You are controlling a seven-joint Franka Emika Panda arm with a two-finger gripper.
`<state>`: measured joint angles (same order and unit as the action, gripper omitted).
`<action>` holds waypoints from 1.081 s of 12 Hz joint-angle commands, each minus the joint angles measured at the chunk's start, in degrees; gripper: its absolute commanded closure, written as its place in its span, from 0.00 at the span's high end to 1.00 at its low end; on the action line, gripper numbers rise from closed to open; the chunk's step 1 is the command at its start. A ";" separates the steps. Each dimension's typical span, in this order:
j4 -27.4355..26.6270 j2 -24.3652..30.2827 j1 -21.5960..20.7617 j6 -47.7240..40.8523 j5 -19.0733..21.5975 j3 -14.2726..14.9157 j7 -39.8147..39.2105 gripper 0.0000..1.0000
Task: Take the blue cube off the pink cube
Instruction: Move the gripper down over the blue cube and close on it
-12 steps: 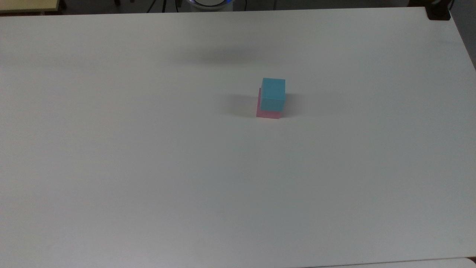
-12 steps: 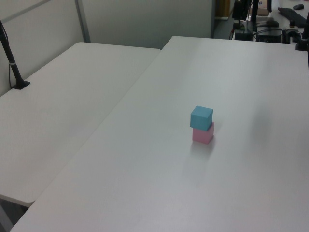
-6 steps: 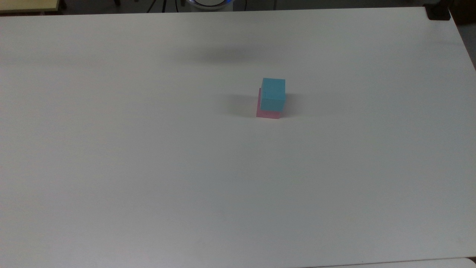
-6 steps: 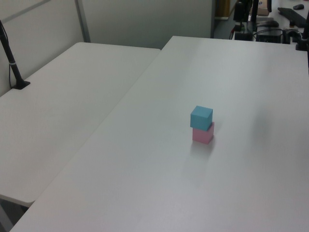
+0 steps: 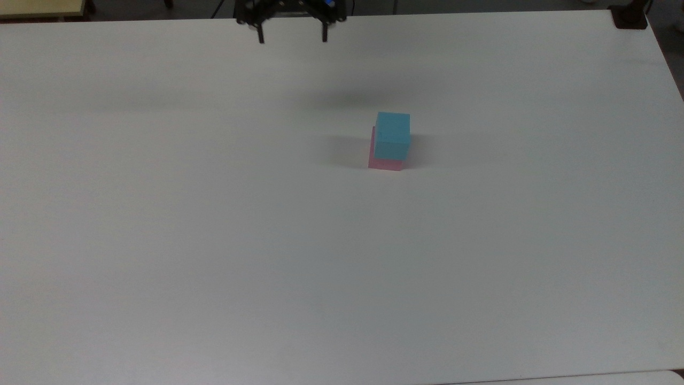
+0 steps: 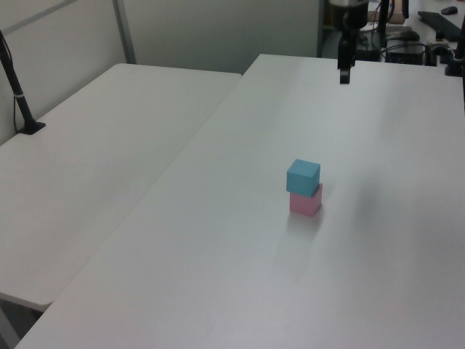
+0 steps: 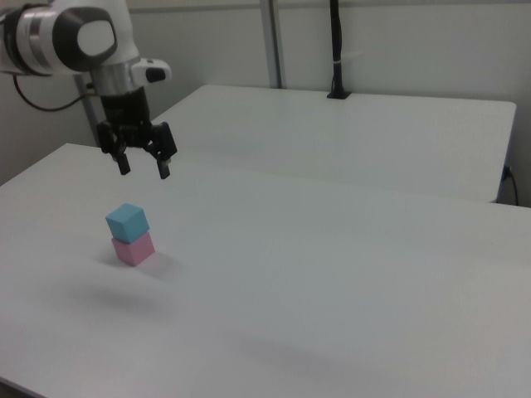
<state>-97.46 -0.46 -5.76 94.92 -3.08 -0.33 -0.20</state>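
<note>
The robot's black two-finger claw point(image 7: 142, 166) hangs in the air above the white tabletop point(image 7: 348, 274) with its fingers spread wide apart and nothing between them; in the top view the claw point(image 5: 292, 37) sits at the far edge of the surface, and in the left view the claw point(image 6: 344, 73) appears as a single dark bar hanging over the far end of the tabletop point(image 6: 218, 240). It is well apart from the stack and touches neither cube. In the right view the small light blue matte cube point(image 7: 127, 221) rests directly on the small pale pink matte cube point(image 7: 133, 248), below the claw and nearer the camera. In the top view the blue cube point(image 5: 393, 135) covers most of the pink cube point(image 5: 385, 162), sitting slightly off toward the top view's right, so a thin pink strip shows along the other side; the left view shows the blue cube point(image 6: 303, 177) turned a little against the pink cube point(image 6: 305, 201) beneath it. As I judge it, none of the task proper is done: the blue cube is still on top and ungrasped. What remains is the whole job of bringing the claw over the stack, lowering it around the blue cube, closing, lifting it clear and setting it down on the tabletop point(image 5: 214, 240) beside the pink one
</note>
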 commanded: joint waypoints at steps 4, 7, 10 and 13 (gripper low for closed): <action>-4.14 -7.27 -0.39 13.00 3.26 -9.15 14.41 1.00; -4.14 -11.04 -2.58 17.30 3.26 -9.78 19.69 1.00; -4.05 -13.52 -2.77 19.78 3.17 -10.82 22.44 1.00; -3.96 -15.53 -2.77 21.44 3.08 -11.80 22.53 1.00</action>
<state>-101.29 -15.10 -8.38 114.26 -0.80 -11.41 21.13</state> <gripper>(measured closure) 0.000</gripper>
